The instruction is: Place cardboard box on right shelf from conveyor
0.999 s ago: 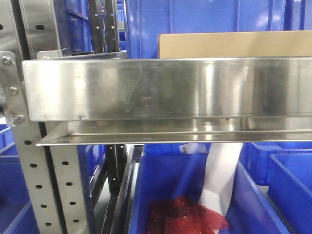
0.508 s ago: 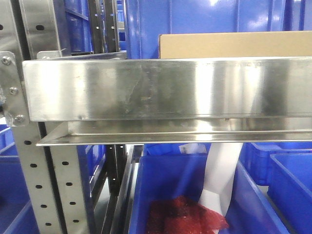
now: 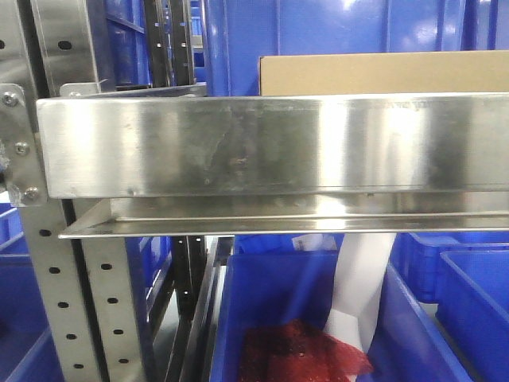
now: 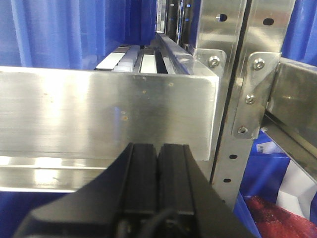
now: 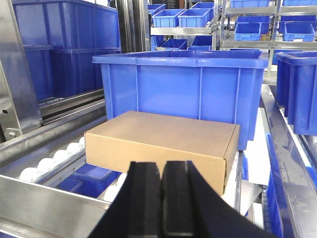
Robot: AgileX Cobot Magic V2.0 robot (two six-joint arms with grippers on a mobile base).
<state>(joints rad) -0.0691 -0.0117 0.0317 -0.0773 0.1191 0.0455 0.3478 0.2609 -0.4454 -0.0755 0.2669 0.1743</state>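
Front view: right shelf [image 3: 270, 143] rail spans the frame; cardboard box [image 3: 382, 74] lies flat behind it, right of centre, blue bins leftward. Left gripper [image 4: 158, 163] fingers pressed together, empty, before a rail. Right gripper [image 5: 162, 191] likewise closed, empty, short of the box's near edge.

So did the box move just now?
No. In the front view the box sits at the same spot behind the shelf rail, its left edge at the same point along the rail as before.
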